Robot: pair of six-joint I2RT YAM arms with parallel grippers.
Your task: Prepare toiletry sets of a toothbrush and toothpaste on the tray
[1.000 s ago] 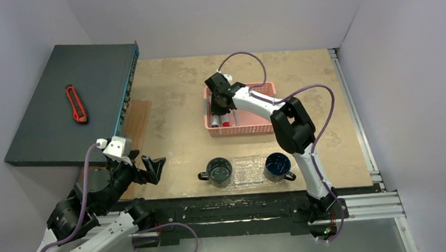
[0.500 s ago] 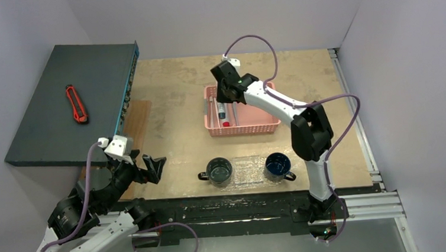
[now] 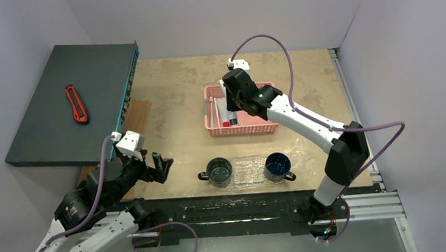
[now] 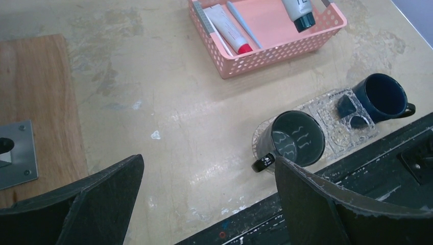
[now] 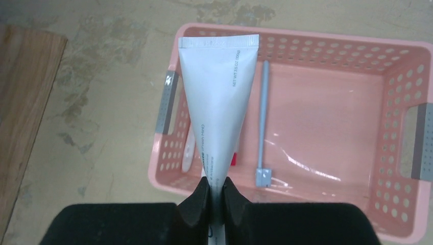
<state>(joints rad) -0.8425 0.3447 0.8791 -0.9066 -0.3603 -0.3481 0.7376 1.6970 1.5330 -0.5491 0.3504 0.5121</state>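
tube (image 5: 218,97) | clamped in right hand (image 5: 214,196) above basket (image 5: 316,43) edge | left hand (image 4: 207,204) apart

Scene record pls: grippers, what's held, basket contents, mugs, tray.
right gripper: shut on held tube, above basket
left gripper: open, empty
basket contents: red-capped tube, toothbrushes
mugs: green mug, blue mug, both empty, at tray ends
tray: no tube or brush on it
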